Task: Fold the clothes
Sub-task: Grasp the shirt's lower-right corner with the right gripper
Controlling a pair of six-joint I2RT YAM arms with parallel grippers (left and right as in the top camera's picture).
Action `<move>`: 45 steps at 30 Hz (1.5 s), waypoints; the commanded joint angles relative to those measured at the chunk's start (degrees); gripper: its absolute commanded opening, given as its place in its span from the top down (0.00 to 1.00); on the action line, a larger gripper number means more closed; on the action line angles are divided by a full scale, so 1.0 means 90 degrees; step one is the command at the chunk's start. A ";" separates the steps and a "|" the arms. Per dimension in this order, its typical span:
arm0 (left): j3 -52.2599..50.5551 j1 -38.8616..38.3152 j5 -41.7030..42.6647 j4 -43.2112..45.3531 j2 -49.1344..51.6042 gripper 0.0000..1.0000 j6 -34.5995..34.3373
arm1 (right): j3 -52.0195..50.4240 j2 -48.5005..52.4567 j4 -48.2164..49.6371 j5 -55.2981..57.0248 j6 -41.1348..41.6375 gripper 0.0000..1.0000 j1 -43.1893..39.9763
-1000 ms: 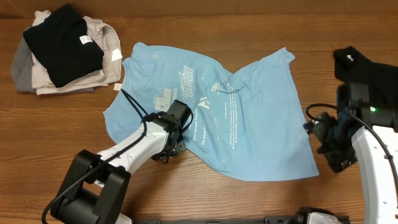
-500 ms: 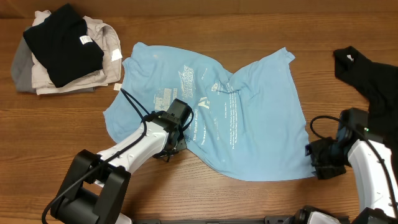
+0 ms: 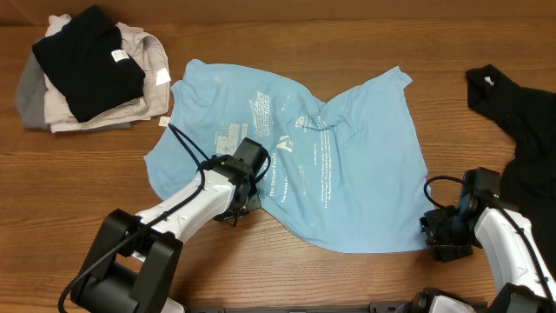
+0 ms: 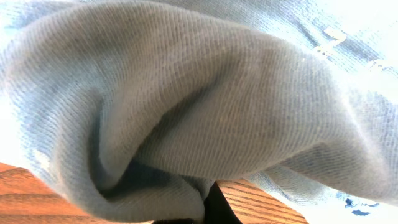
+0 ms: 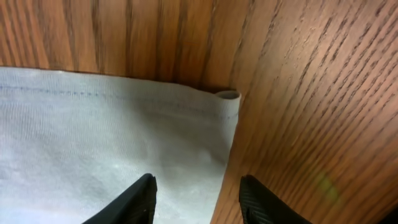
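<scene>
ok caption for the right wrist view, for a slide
Right gripper, jaws apart, poised over the hemmed corner of the light blue T-shirt on the wooden table.

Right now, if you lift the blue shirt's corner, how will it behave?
Probably floppy: the shirt lies wrinkled, so it should drape from the corner. Likely light, since the hem looks thin. It may pull taut: the left gripper pinches its other edge.

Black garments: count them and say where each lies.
2. One black garment tops the pile at upper left; the other black garment lies spread at the right edge, partly out of frame. More may be hidden in the pile.
</scene>
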 commanded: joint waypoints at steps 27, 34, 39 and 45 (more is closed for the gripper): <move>0.0087 0.0002 0.0172 0.0005 0.0056 0.96 -0.0124 | -0.0231 0.0010 0.0291 0.0481 0.0556 0.41 -0.0027; 0.0087 0.0002 0.0175 0.0024 0.0056 0.96 -0.0124 | -0.0595 0.0010 0.0716 0.0372 0.0726 0.37 -0.0027; 0.0087 0.0002 0.0175 0.0019 0.0056 0.96 -0.0078 | -0.0656 0.0010 0.0806 0.0352 0.0741 0.38 -0.0027; 0.0087 0.0002 0.0175 0.0015 0.0056 0.96 -0.0078 | -0.0656 0.0010 0.0806 0.0357 0.0743 0.59 -0.0027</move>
